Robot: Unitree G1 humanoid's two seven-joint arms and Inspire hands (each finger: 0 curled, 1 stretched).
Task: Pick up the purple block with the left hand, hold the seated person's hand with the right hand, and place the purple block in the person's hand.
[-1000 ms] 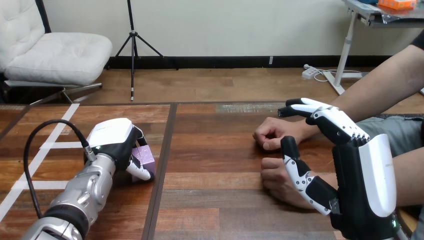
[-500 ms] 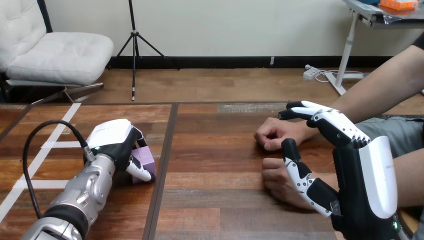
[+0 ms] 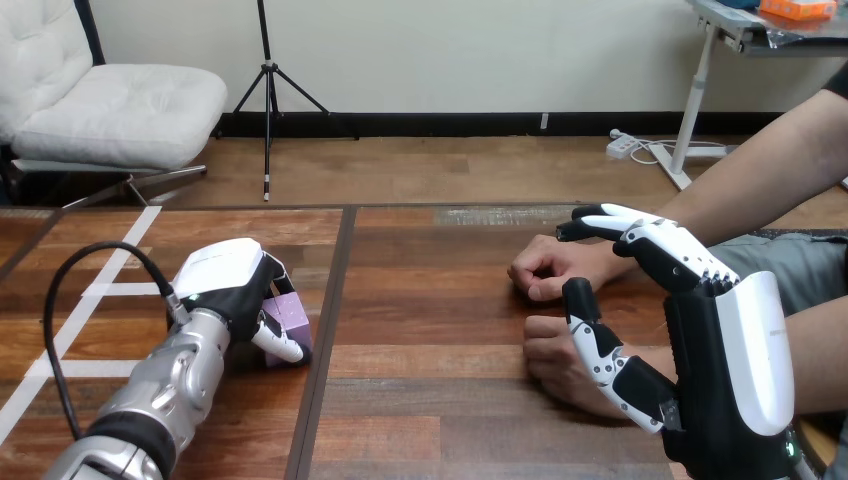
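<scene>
Left robot hand (image 3: 228, 285) at 8 o'clock curls round purple block (image 3: 290, 315) on desk (image 3: 430, 400); right robot hand (image 3: 720, 350) at 4 o'clock spread open, empty, by person's fists (image 3: 548, 355).

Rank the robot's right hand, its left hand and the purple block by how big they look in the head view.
1. right hand: largest, but it is nearest the camera, so that is partly nearness.
2. left hand.
3. purple block: smallest, partly hidden by the left hand's curled fingers.
</scene>
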